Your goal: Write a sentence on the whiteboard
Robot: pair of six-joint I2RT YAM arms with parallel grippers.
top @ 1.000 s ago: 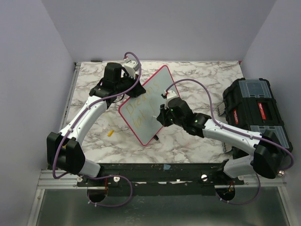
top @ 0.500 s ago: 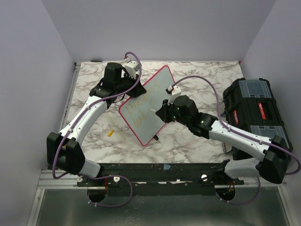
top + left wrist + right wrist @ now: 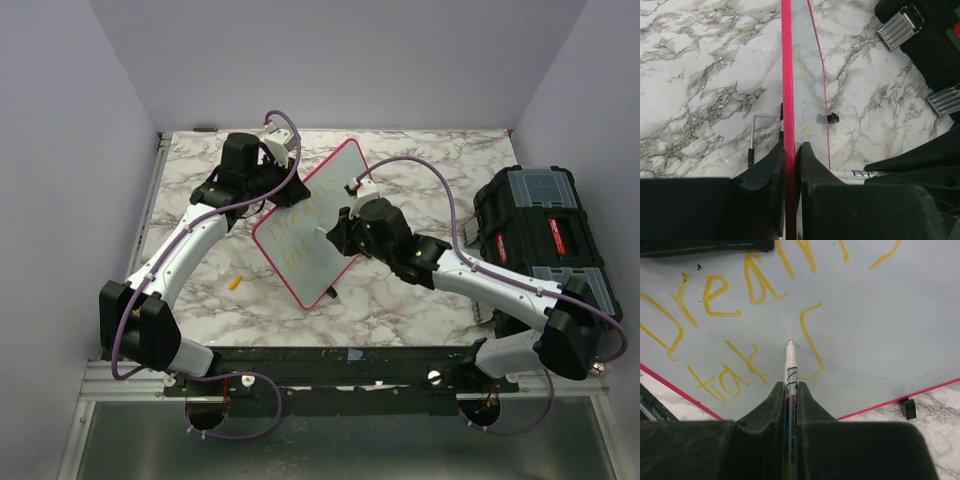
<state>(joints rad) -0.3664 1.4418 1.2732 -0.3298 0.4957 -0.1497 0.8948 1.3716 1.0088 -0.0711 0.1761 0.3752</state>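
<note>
A white counter [image 3: 400, 300] veined in grey was seen, closed in by pale lilac walls at the left, the back and the right, with a metal rail along its near edge where the arm bases were bolted

At the left, the left hand [image 3: 791, 150] was found closed narrowly on the red-pink rim of the whiteboard [image 3: 325, 200], one finger on each face, at the board's upper left edge. Below that arm a small yellow piece [image 3: 236, 283] was left lying on the counter, apart from the board. The whiteboard was held in the middle of the counter, tilted up rather than flat, and a thin wire stand [image 3: 759, 118] was seen behind it. The sentence [image 3: 715, 295] was written in yellow across its face. From the right, the right hand [image 3: 791, 387] was stretched over the board and clamped on a marker [image 3: 790, 362], whose tip was set at the face just beside a curved yellow stroke. Part of the board was hidden under this hand in the top view. A small black clip [image 3: 908, 408] was fixed at the rim. At the far right a black toolbox [image 3: 545, 230] was placed, well apart from the board

Counted were two arms, two hands, one whiteboard, one marker, two lines of lettering, one yellow piece and one toolbox, with two metal latches [image 3: 900, 27] shown
</note>
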